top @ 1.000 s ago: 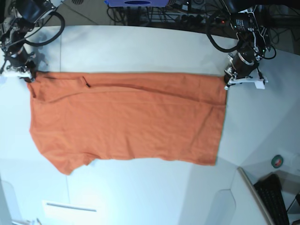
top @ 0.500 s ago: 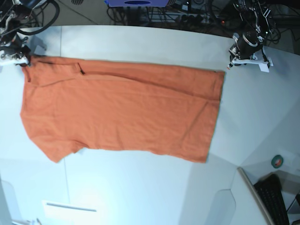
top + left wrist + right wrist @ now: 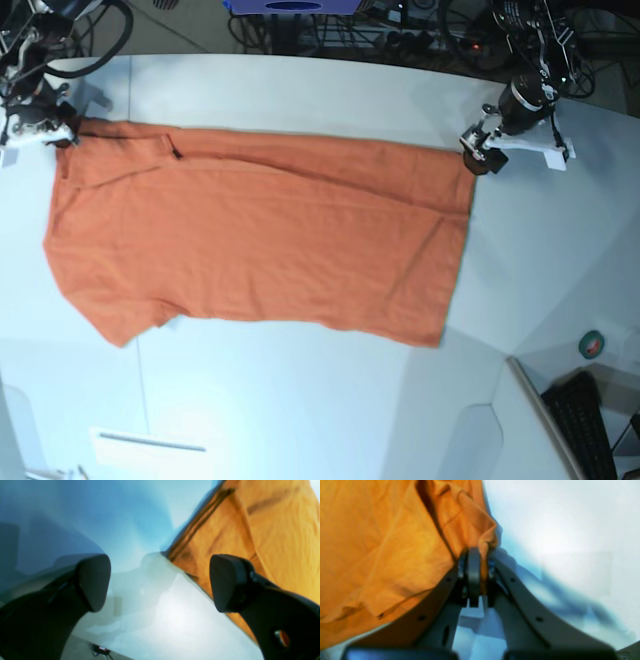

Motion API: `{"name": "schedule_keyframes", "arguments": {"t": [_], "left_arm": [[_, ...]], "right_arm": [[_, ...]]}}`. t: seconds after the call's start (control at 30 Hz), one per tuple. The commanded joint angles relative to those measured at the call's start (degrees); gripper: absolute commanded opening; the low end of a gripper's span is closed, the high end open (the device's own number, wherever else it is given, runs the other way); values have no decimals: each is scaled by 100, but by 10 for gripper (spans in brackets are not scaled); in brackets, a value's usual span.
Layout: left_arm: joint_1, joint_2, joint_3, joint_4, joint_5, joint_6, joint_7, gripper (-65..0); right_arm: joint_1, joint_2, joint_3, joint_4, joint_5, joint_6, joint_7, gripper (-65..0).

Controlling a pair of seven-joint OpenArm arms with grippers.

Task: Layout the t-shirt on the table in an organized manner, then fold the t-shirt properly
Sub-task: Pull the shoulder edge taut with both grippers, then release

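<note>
Left gripper (image 3: 160,582) now spread off soft orange t-shirt (image 3: 260,240), right gripper (image 3: 475,562) clamping bunched corner, smooth white table (image 3: 300,400)

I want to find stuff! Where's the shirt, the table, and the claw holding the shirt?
shirt (image 3: 260,240), base view, middle of the cloth.
table (image 3: 300,100), base view, bare top behind the shirt.
right gripper (image 3: 477,562), right wrist view, fingertips pinching cloth.
</note>
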Motion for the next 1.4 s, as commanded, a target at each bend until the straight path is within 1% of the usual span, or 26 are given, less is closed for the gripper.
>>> {"name": "schedule_keyframes", "arguments": {"t": [0.0, 0.1, 0.17, 0.27, 0.33, 0.4, 0.47, 0.6, 0.67, 0.83, 1.0, 1.17, 1.37], "left_arm": [[-156, -41, -4, 57, -54, -46, -47, -86], [-455, -33, 5, -250, -63, -46, -47, -128], [-657, -50, 243, -523, -45, -46, -47, -160], [-789, -50, 498, -760, -45, -46, -47, -237], [-789, -41, 515, -813, -45, -46, -47, -331], [-780, -41, 506, -830, -45, -46, -47, -482], [-753, -50, 498, -830, -45, -37, -47, -650], [-692, -147, 199, -830, -45, -29, -47, -650], [-499, -208, 84, -734, -72, -29, -47, -650], [99, -217, -144, -312, -63, -37, -47, -650], [504, -217, -188, -57, -80, -37, -47, -650], [556, -208, -390, 22, -72, -37, -47, -650], [512, -208, -355, 49, -63, -37, -47, -650]], "right_arm": [[36, 64, 9, 84, 56, 39, 69, -650], [36, 64, 9, 84, 56, 39, 69, -650], [36, 64, 9, 84, 56, 39, 69, -650], [36, 64, 9, 84, 56, 39, 69, -650], [36, 64, 9, 84, 56, 39, 69, -650], [36, 73, 17, 84, 56, 39, 69, -650], [27, 90, 17, 84, 56, 39, 69, -650], [27, 99, 44, 93, 56, 39, 42, -650], [-61, 99, 17, 120, 56, 39, 42, -650], [-334, 55, 9, 445, 56, 39, 42, -650], [-659, -147, 9, 788, 56, 39, 42, -650], [-861, -332, 9, 884, 56, 39, 42, -650], [-993, -349, 9, 893, 56, 39, 42, -650]]}}
